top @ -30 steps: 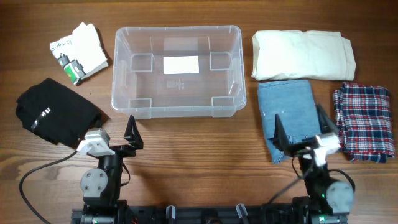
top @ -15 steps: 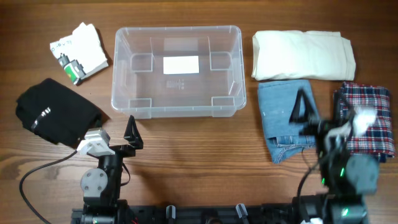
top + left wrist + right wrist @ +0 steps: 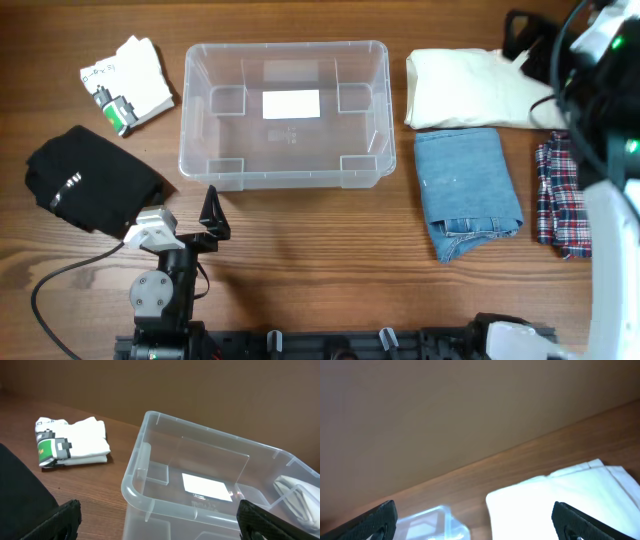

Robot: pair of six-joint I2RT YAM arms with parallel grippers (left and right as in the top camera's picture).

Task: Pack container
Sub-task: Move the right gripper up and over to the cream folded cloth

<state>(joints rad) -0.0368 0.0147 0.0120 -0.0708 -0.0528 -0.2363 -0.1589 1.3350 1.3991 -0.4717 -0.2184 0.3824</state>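
Right gripper [image 3: 530, 40]: fingers spread wide, nothing held. It hangs over the far edge of the cream folded cloth [image 3: 470, 85], at the far right of the table [image 3: 320, 260]. The wrist view shows the cloth below, between the fingers; no contact that I can make out.

Left gripper [image 3: 183, 215]: also wide open and empty, parked low near the table's near edge, facing the container [image 3: 200, 110].

The container sits mid-table toward the far side, upright, with nothing inside but the white label [image 3: 291, 103] on its base.

All clothes lie outside it:
- Right: jeans [image 3: 465, 190] and plaid shirt [image 3: 560, 195], nearer than the cream cloth.
- Left: black garment [image 3: 90, 180] and white printed shirt [image 3: 128, 85].

Judgement: packing not begun. Five folded items are left to go in, and the right arm looks set on the cream cloth first.
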